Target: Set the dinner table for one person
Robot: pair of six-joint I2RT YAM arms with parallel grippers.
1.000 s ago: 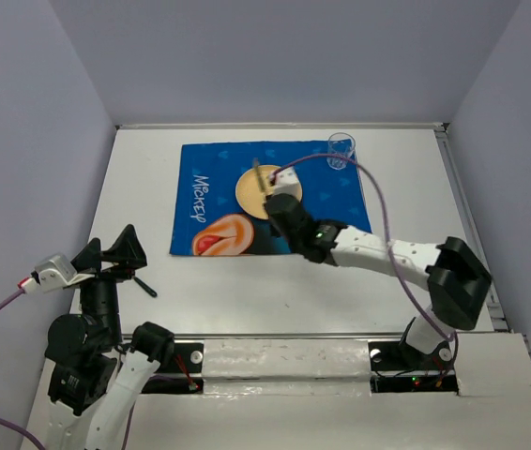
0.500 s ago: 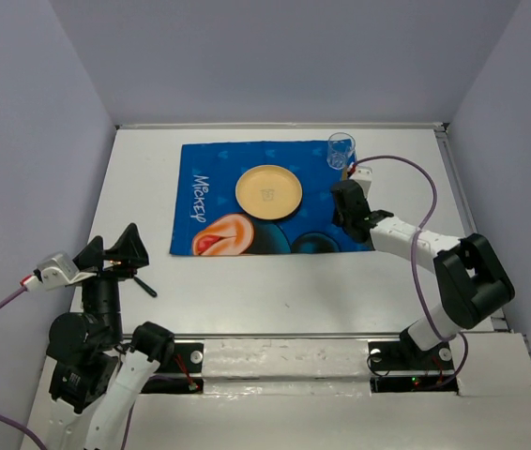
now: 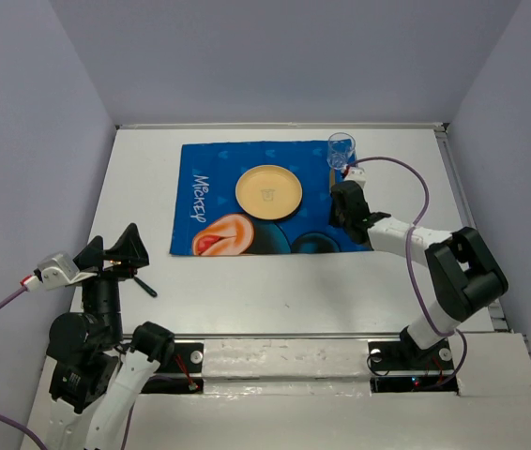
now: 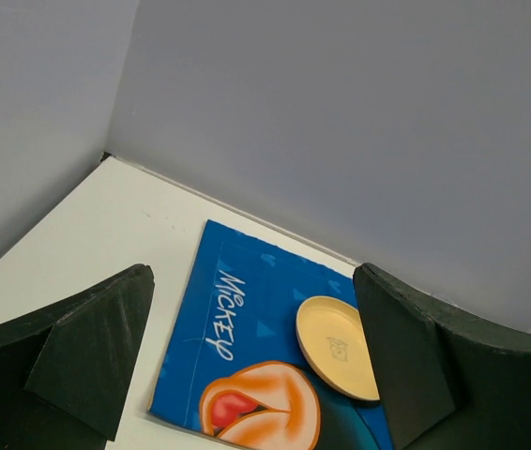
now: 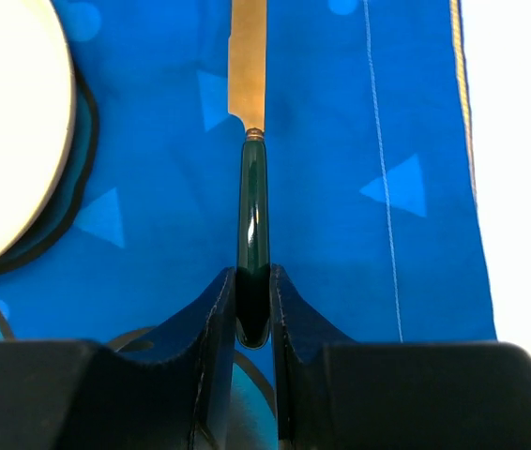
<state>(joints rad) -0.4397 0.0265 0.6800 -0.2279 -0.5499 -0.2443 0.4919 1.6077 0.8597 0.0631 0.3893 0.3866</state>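
White dinner table (image 3: 134, 187) spans the view, a blue mat (image 3: 211, 164) lying at its far middle. On the mat's right part, right of the plate (image 3: 268, 191) and near the glass (image 3: 341, 150), the right gripper (image 5: 253, 286) pinches a green-handled knife (image 5: 251, 202). At near left the left gripper (image 3: 111, 251) gapes wide, holding nothing.

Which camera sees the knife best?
The right wrist camera: the knife, with its green handle and gold blade, sits in the middle, pinched in the right gripper over the blue mat. From the top, the gripper almost hides it. The left wrist view misses it.
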